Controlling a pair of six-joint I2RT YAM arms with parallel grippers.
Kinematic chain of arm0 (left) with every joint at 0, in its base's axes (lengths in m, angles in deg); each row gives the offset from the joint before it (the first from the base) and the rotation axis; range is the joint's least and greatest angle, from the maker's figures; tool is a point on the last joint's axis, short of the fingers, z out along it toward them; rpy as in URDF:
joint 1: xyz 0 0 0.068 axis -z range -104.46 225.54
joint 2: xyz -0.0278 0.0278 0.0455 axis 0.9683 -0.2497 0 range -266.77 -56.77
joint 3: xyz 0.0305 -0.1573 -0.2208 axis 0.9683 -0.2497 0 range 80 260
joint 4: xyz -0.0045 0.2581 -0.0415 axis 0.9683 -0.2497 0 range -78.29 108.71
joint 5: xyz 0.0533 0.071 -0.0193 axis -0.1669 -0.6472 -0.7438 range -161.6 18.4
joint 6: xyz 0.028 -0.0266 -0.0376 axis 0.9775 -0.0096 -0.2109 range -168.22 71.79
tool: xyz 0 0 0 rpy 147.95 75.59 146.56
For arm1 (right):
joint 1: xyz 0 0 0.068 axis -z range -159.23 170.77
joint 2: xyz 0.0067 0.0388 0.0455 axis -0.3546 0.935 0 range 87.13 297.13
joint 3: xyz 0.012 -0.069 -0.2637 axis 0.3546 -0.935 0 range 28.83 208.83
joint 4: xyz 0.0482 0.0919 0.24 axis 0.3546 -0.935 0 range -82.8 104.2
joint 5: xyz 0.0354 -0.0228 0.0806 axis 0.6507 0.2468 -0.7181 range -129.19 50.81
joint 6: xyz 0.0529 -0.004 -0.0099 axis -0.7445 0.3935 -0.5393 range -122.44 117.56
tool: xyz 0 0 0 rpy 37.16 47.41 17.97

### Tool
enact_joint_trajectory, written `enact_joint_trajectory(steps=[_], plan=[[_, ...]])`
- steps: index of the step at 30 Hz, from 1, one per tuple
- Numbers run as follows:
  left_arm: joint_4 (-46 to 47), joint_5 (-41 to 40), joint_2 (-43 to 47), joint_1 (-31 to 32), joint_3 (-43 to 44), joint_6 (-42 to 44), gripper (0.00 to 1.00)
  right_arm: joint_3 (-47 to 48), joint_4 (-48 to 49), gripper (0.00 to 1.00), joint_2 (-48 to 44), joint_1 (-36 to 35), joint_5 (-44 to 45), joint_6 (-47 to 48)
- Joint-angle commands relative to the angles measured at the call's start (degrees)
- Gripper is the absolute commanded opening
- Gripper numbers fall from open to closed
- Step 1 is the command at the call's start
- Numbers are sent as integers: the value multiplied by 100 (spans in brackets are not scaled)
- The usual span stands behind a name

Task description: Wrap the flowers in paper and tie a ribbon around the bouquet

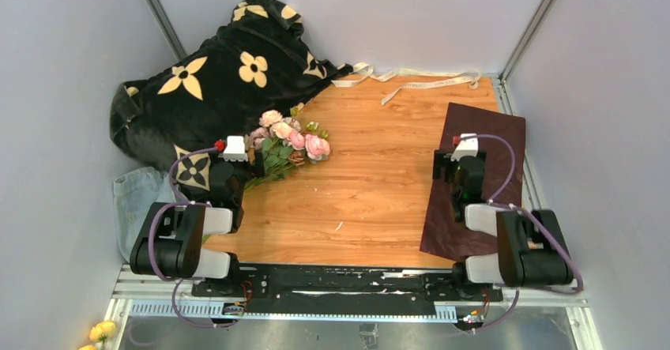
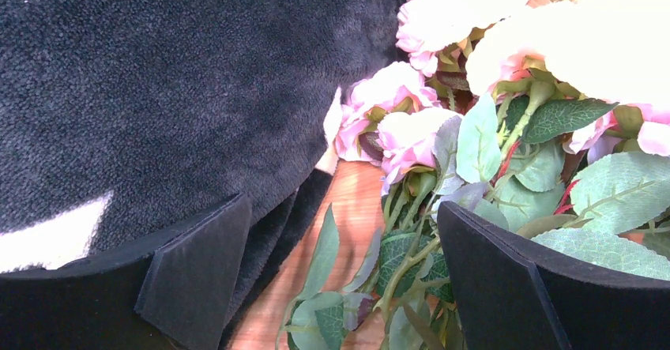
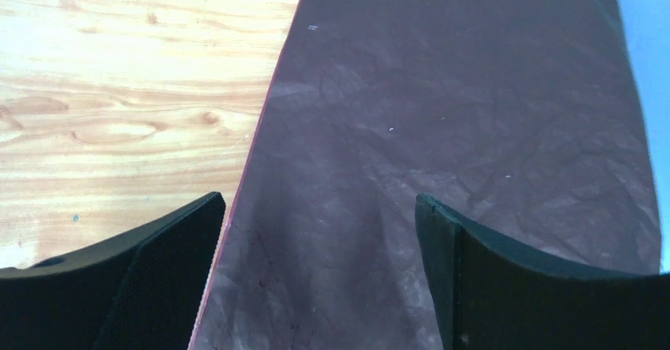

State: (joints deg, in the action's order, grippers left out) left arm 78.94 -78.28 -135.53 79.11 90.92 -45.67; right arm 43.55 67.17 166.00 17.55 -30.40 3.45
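The flowers [image 1: 288, 137] [image 2: 411, 129], a small bunch of pink and cream roses with soft petals, veined green leaves and thin stems, lie on the left side of the wide wood-grain tabletop [image 1: 355, 184] [image 3: 118, 89], heads toward the far side. That board is the biggest thing out here, smooth and orange-brown.

Next in size, the plush black blanket printed with cream flower shapes [image 1: 229, 73] [image 2: 158, 89] is heaped in the far left corner. It's fuzzy and thick, and its edge touches the roses.

Over on the right we have the paper [image 1: 482, 119] [image 3: 474, 129], a long dark maroon sheet, flat, finely crinkled, running from near edge toward the far side.

A faded blue denim cloth [image 1: 134, 200] peeks out at the near left, beside the blanket.

Now the arms. The left gripper [image 1: 251, 160] [image 2: 340, 231] sits right at the bunch with its jaws spread wide. One black padded finger is over the blanket, the other is against the leaves, and stems run through the gap, nothing pinched. The right gripper [image 1: 457, 164] [image 3: 320, 208] hangs over the paper's left edge, jaws equally wide, grasping nothing.

The ribbon [image 1: 419, 77], a narrow cream-beige flat strip, loops loosely along the table's far edge.

Smallest of all, a yellow flower [image 1: 101, 332] sits off the table at the near left corner.
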Motion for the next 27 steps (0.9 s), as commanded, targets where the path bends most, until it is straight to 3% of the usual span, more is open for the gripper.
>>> enact_joint_trajectory(steps=[1,3,4,5,6,7,11,13,16,18,22,25,27], plan=[[83,-60,25,3,57,-18,100,899,-2057,88,-1128,344,495,-623],[95,30,13,3,59,27,100,1656,-3768,66,-1463,779,239,-1204],[31,126,42,3,89,75,100,2168,-4606,49,-1437,901,377,-1416],[-180,113,149,-1,161,68,100,2649,-5475,23,-1350,966,719,-1556],[-746,-62,337,-13,372,-11,100,3177,-6284,5,-1080,986,1114,-1660],[-2097,-206,658,-48,956,-116,100,3776,-7110,0,-700,990,1589,-1687],[-4707,248,1027,-152,2779,1052,100,4694,-8201,0,319,1018,2064,-1414],[-6517,591,1180,-150,3664,1881,100,5038,-8665,0,1026,1063,1872,-1372],[-9096,716,960,-154,5362,2462,100,5513,-9086,0,1805,1078,1641,-1381],[-10285,685,805,-148,6262,2671,100,5830,-9393,0,2506,1074,1316,-1407],[-11061,491,1000,-147,6998,2885,100,6202,-9740,0,3490,755,805,-1468],[-11188,461,1186,-152,7129,2894,100,6238,-9744,0,3954,-8,556,-1545],[-11266,523,1234,-140,7146,2827,100,6489,-10196,0,4205,-728,1642,-2015]])
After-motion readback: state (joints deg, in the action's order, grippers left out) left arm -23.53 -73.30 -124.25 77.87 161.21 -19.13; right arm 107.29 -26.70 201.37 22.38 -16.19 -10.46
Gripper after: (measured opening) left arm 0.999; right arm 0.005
